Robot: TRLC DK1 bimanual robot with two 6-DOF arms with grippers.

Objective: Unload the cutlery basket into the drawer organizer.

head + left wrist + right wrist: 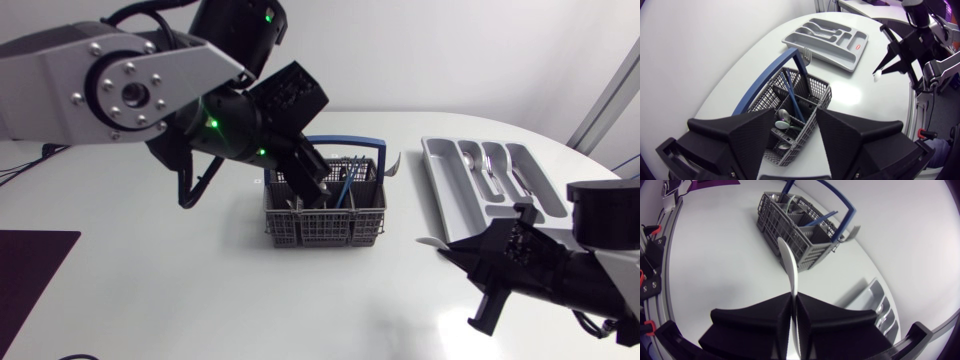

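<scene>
White utensil [790,270] clamped flat in the right gripper [794,296] near the drawer organizer [436,180], so I'd line it lengthwise over a free slot before letting go, while the left gripper [796,120] hovers spread wide over the cutlery basket [325,228].

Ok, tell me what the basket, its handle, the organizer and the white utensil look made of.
The basket: grey plastic by the look, matte, moulded as an open grid. Its handle: blue plastic, smooth, slight sheen. The organizer: light grey plastic, likely, smooth moulded compartments with rounded edges. The white utensil in the right tool: probably plastic, plain opaque white with no metallic glint.
</scene>
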